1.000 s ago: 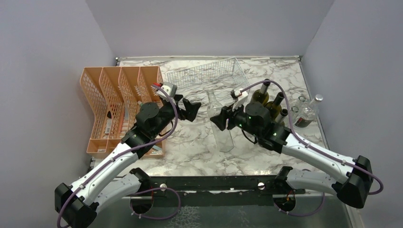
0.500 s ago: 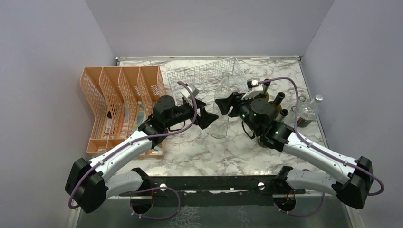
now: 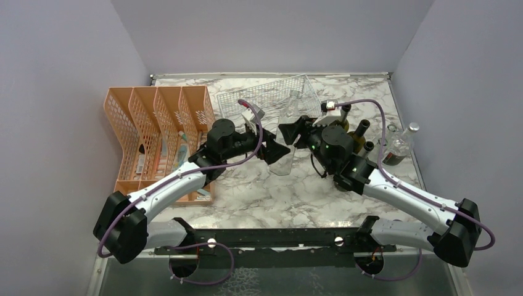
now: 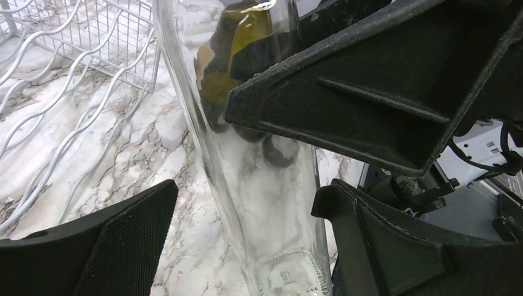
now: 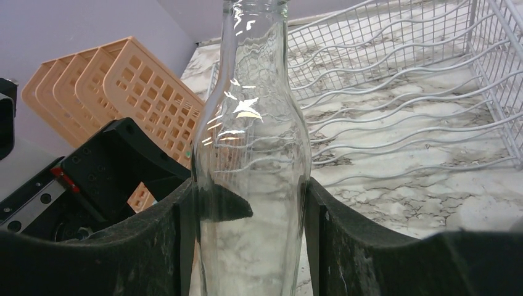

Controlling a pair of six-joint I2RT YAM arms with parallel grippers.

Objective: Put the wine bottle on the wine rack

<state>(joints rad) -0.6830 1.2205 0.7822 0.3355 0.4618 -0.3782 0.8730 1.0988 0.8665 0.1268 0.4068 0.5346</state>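
Observation:
The wine bottle (image 3: 283, 161) is clear glass, lifted and leaning with its neck toward the white wire wine rack (image 3: 266, 94). My right gripper (image 3: 292, 131) is shut on the bottle's body; in the right wrist view both pads press the wine bottle (image 5: 251, 154) around my right gripper (image 5: 250, 246), with the wine rack (image 5: 401, 74) just beyond. My left gripper (image 3: 271, 149) stands open astride the lower part of the wine bottle (image 4: 265, 203). In the left wrist view my left gripper (image 4: 247, 246) shows a gap on the left side, and its right finger is close to the glass.
An orange mesh file organiser (image 3: 151, 132) stands at the left, with its wall (image 5: 123, 86) also in the right wrist view. Dark green bottles (image 3: 356, 131) and a small clear bottle (image 3: 402, 143) stand at the right, behind my right arm.
My right gripper has carried the bottle up and back toward the rack. My left arm has swung right until its open jaws straddle the bottle's lower part.

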